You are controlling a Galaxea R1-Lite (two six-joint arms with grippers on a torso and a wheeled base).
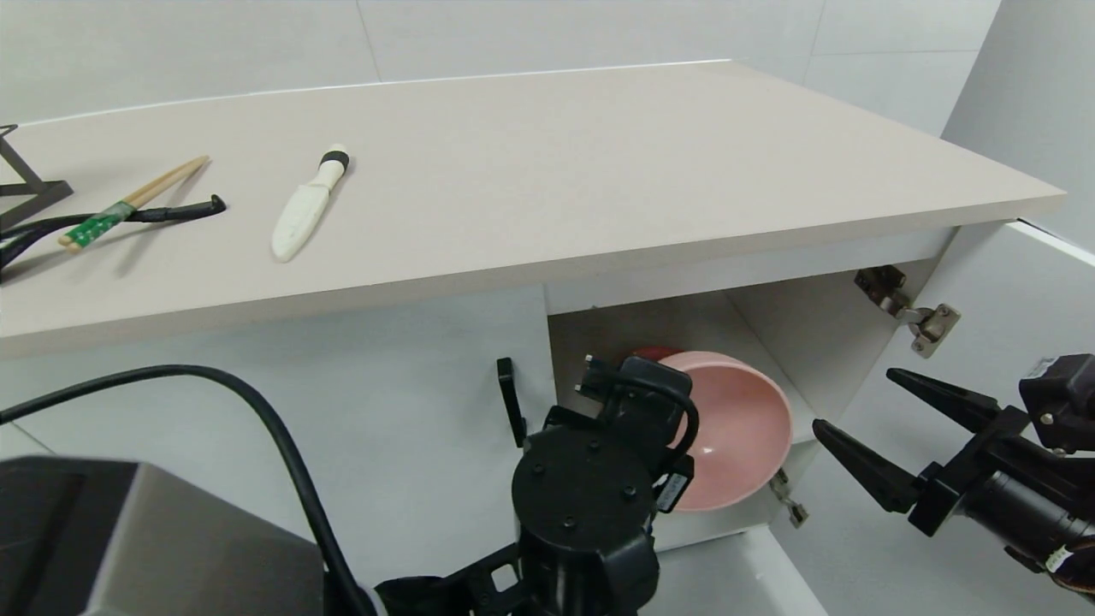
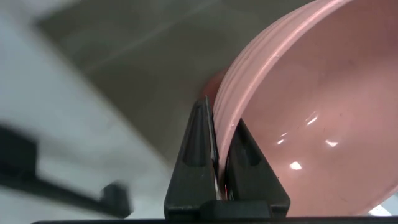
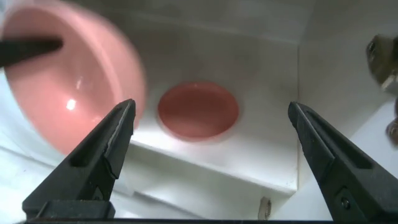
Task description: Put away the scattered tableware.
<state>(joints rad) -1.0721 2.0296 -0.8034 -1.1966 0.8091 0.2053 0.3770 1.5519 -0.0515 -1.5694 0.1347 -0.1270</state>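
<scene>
A pink bowl (image 1: 736, 432) hangs tilted at the mouth of the open cabinet, and my left gripper (image 2: 219, 118) is shut on its rim (image 2: 227, 106). Behind it, a small red dish (image 3: 198, 111) rests on the cabinet shelf (image 3: 249, 162). My right gripper (image 1: 854, 398) stands open to the right of the bowl, in front of the opening, holding nothing. On the countertop (image 1: 599, 162) lie a pair of chopsticks (image 1: 133, 203) and a white knife with a black band (image 1: 308, 205).
The right cabinet door (image 1: 1009, 342) is swung open beside my right arm, its hinge (image 1: 907, 312) showing. The left door stays closed with a black handle (image 1: 511, 402). A black cable (image 1: 171, 212) and a black stand (image 1: 26, 184) sit at the counter's left end.
</scene>
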